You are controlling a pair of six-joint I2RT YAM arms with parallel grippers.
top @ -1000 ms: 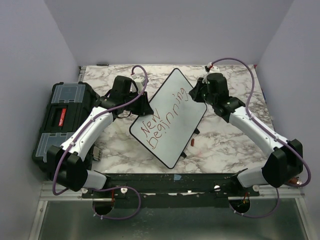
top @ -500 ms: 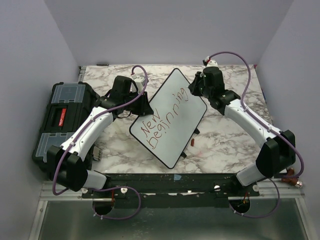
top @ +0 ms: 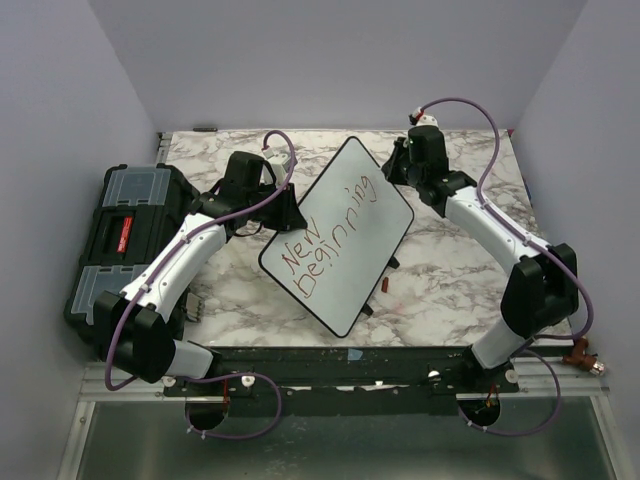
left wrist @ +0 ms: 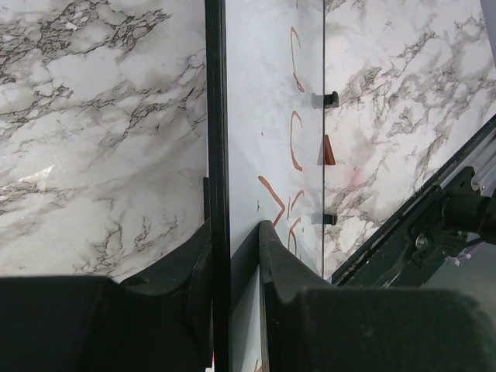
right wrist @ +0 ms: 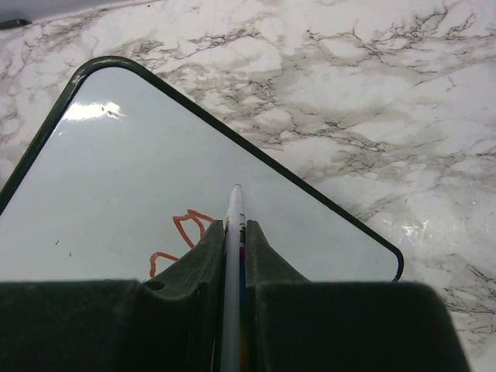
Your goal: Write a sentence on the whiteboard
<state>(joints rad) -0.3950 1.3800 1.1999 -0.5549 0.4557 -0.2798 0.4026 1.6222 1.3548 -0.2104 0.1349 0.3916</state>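
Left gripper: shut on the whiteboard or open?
Shut on it. In the left wrist view, the left gripper has a finger on each side of the whiteboard, at its black-framed edge.

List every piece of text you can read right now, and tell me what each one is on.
"New": red handwriting, first line on the whiteboard.
"Beginning": same red hand, second line on that board.
Red label on the black toolbox: too small to read.
Coloured print on the marker: blurred, unreadable.
The wrist views show only partial red strokes, no whole word.

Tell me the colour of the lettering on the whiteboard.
Red lettering, clearest in the top external view.
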